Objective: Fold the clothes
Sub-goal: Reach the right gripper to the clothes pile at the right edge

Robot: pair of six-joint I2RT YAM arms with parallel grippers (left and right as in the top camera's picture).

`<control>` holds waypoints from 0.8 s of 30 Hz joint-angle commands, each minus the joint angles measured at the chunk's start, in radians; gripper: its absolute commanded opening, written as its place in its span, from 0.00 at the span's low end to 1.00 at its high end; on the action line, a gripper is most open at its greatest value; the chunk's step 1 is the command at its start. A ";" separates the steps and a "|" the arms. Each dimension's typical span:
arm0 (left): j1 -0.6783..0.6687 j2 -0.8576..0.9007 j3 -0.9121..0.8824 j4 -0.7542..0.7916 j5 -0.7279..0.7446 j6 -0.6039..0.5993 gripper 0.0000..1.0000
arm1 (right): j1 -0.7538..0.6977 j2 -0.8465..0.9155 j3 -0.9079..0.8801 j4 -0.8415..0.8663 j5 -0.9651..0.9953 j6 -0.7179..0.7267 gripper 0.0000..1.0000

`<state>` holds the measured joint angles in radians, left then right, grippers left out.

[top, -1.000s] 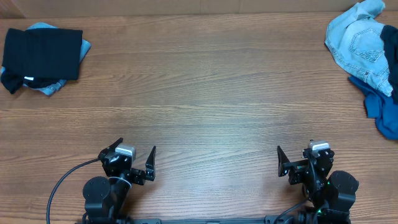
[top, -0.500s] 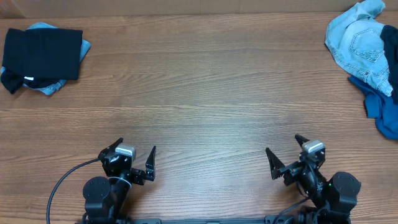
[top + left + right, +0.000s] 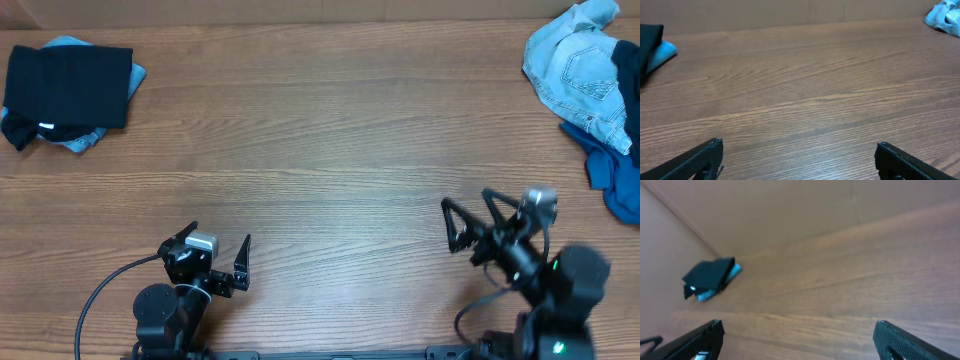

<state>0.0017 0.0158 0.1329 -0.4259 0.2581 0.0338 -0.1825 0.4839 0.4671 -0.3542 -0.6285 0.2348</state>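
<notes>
A folded black garment (image 3: 68,85) lies at the table's far left on a pale blue piece (image 3: 75,140). At the far right sits a crumpled heap of clothes: pale denim (image 3: 578,70) over a mid-blue piece (image 3: 612,178). My left gripper (image 3: 220,238) stands open near the front edge, over bare wood. My right gripper (image 3: 466,199) is open too, raised and angled toward the left. The left wrist view shows open fingers (image 3: 705,157) with the black garment (image 3: 649,45) far left and denim (image 3: 946,14) far right. The right wrist view has the black garment (image 3: 710,274) in the distance.
The wooden table (image 3: 320,150) stretches between the two heaps. A brown wall (image 3: 790,210) runs along the table's far edge. A black cable (image 3: 95,300) loops by the left arm's base.
My right arm has risen and swung forward, its open fingers turning toward the left. The left arm and the clothes have not moved.
</notes>
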 commanded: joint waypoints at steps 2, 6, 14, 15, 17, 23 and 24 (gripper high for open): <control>-0.001 -0.011 -0.009 0.000 -0.003 0.012 1.00 | 0.002 0.298 0.290 -0.108 -0.003 -0.098 1.00; -0.001 -0.011 -0.009 0.000 -0.003 0.012 1.00 | 0.002 0.508 0.496 -0.174 -0.133 -0.108 1.00; -0.001 -0.011 -0.009 0.000 -0.003 0.012 1.00 | -0.111 0.816 0.851 -0.329 -0.060 -0.101 1.00; -0.001 -0.011 -0.009 0.000 -0.003 0.012 1.00 | -0.136 0.856 0.909 -0.378 -0.025 -0.101 1.00; -0.001 -0.011 -0.009 0.000 -0.003 0.012 1.00 | -0.183 0.936 1.023 -0.476 0.080 -0.089 1.00; -0.001 -0.011 -0.009 0.000 -0.003 0.012 1.00 | -0.346 1.142 1.229 -0.596 0.322 0.016 1.00; -0.001 -0.011 -0.009 0.000 -0.003 0.012 1.00 | -0.375 1.160 1.229 -0.572 0.322 0.042 1.00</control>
<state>0.0017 0.0158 0.1310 -0.4263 0.2581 0.0338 -0.4736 1.5848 1.6482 -0.9524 -0.4362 0.1864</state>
